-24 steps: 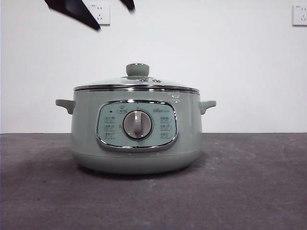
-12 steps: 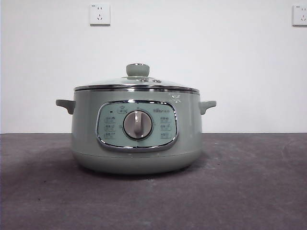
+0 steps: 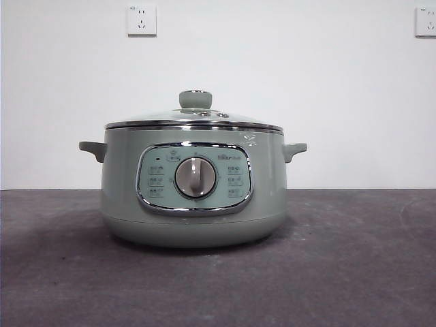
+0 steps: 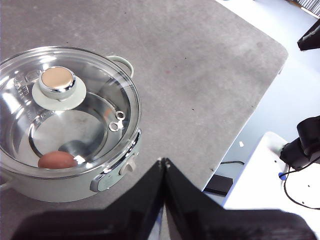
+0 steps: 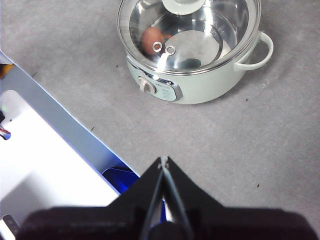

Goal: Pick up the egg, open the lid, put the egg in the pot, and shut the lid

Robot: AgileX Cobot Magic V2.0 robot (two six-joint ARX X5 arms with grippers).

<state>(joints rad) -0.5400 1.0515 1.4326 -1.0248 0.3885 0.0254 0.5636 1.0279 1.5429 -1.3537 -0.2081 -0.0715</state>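
Now we see the left gripper (image 4: 164, 161) with its jaws pressed together, holding nothing, raised above the desk (image 4: 210, 75) well away from the pot (image 4: 75, 175). Our right gripper (image 5: 163, 160) is likewise closed and empty, well apart from the pot. The glass lid (image 3: 194, 117) sits on the pot, and the egg (image 4: 57, 160) lies inside on the steel floor.

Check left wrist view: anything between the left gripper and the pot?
Nothing: only bare grey table separates the shut left gripper from the pot, lid on, egg inside.
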